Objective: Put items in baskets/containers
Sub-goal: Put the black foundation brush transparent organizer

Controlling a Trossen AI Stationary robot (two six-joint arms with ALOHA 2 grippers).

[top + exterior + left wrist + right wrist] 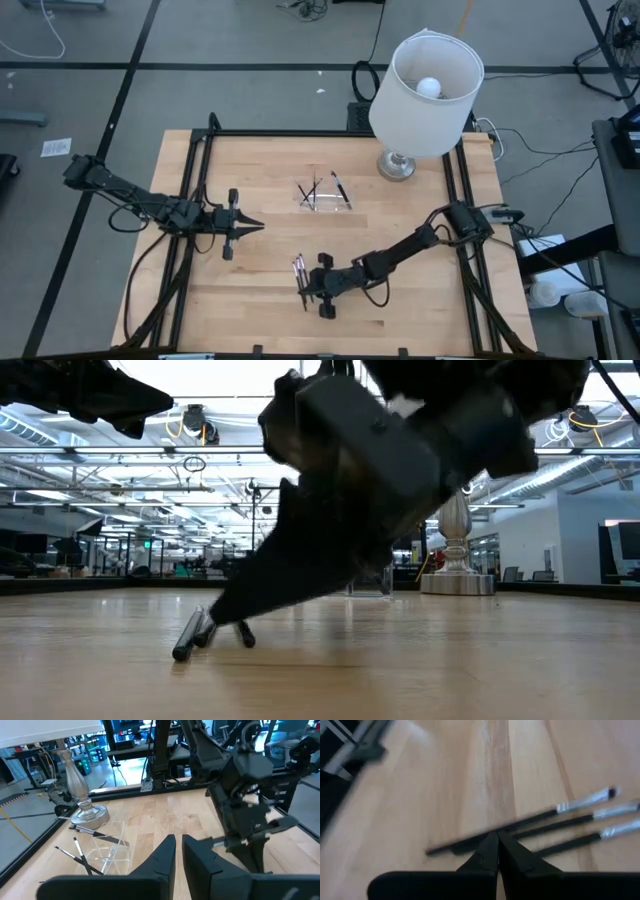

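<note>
High view only: whole table (250,300), lamp (425,95) at its far edge, clear tray (325,196) just beside lamp base toward table centre, w/ a few dark sticks lying in and across it. Low view adds what the top cam can't: three stick ends (205,630) resting flat on the wood, right arm's bulk hanging over them; lamp base behind. Left wrist view shows tray walls (112,847) up close, sticks leaning over its rim, lamp base right next to it, right arm big on the right.

Right gripper (497,842): fingers pressed fully together, tips meeting at a point, nothing between them. Tips sit down at the table, right at the nearest stick of a group of three sticks (570,822) w/ silvery ends; whether they touch it, can't tell. In high view that gripper (305,285) and the group (299,270) are well apart from lamp, toward table's near edge, tray between.

Left gripper (250,227): fingers nearly together w/ a thin gap, holding nothing, above bare wood, apart from tray on the side away from lamp.
</note>
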